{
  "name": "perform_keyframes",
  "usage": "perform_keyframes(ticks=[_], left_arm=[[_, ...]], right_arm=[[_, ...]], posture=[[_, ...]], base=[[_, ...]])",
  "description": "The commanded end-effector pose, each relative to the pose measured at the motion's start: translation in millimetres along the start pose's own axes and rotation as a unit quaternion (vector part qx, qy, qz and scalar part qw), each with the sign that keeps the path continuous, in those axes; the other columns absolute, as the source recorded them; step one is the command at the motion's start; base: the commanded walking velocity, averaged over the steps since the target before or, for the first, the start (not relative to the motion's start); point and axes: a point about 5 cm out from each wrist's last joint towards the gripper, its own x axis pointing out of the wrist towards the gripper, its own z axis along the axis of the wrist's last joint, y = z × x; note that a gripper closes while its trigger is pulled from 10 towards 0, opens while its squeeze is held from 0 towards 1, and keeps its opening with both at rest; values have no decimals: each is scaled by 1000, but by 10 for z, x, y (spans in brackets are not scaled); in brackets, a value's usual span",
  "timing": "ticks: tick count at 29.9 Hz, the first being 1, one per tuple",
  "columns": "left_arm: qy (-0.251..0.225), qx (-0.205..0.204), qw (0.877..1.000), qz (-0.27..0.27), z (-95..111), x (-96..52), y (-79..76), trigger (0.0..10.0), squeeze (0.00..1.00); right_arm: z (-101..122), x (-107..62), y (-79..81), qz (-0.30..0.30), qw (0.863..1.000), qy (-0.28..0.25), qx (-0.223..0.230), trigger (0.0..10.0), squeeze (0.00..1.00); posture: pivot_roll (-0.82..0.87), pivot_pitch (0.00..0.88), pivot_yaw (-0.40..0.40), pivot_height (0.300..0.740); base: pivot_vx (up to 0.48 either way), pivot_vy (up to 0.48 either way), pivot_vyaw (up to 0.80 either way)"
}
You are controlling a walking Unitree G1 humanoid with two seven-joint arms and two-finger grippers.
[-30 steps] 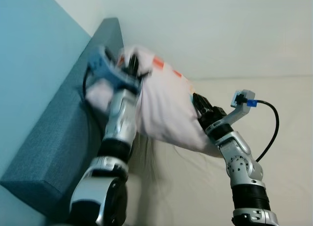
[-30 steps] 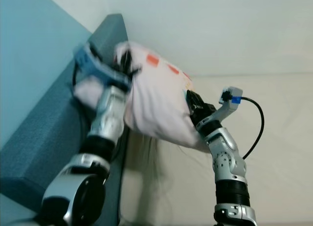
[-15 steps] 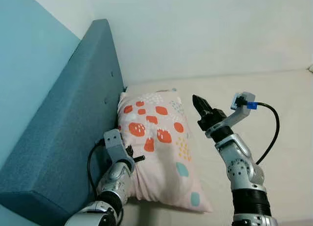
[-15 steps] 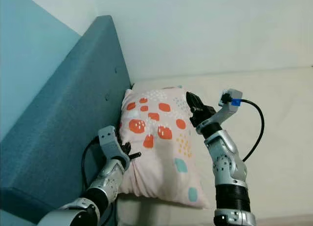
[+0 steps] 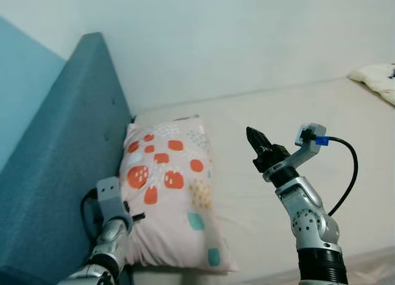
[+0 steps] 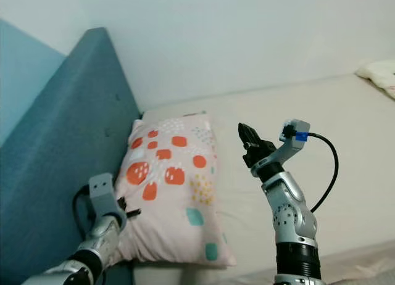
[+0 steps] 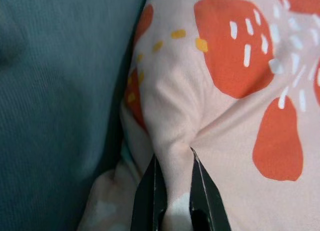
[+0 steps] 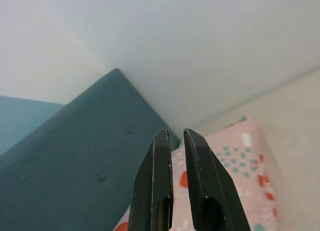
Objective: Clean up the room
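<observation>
Pillow is down now: a second ago I had it up between both arms, now it lies flat on the bed, its left edge against the teal headboard. So placement looks done. Left gripper still pinches a fold of pillow fabric at the headboard-side edge. Right gripper has let go, hovers above the mattress just right of the pillow, fingers nearly together, holding nothing. No containers in sight. Another cushion sits at the far right.

Second pillow cut off by right edge
</observation>
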Motion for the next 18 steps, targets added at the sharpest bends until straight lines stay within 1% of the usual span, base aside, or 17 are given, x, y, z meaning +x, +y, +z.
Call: perform_keyframes(ticks=[1,4,6,11,14,16,18], left_arm=[[51,-13,997,51,-220,-55,373,10000,0],[69,-4,997,44,-301,-82,404,10000,0],[96,2,995,32,-409,-121,437,10000,0],[114,7,993,25,-491,-159,500,10000,0],[121,-3,992,23,-533,-187,583,10000,0],[123,-6,992,20,-541,-192,592,10000,0],[128,-43,991,-11,-537,-191,574,10000,0]], right_arm=[[-124,-11,26,1,999,33,-1,10000,0],[-188,-20,5,-8,998,59,-15,10000,0],[-238,-33,-23,-17,996,78,-27,10000,0],[-250,-38,-26,-18,996,83,-29,10000,0],[-276,-44,-38,-22,995,94,-30,10000,0],[-282,-45,-41,-23,995,96,-31,10000,0],[-299,-47,-56,-27,994,104,-34,10000,0]], posture=[[-97,149,101,740],[-95,150,99,740],[-91,152,101,740],[-89,151,102,740],[-88,152,104,740],[-88,152,104,740],[-86,150,102,740]], base=[[0,0,0],[0,0,0],[0,0,0],[0,0,0],[0,0,0],[0,0,0],[0,0,0]])
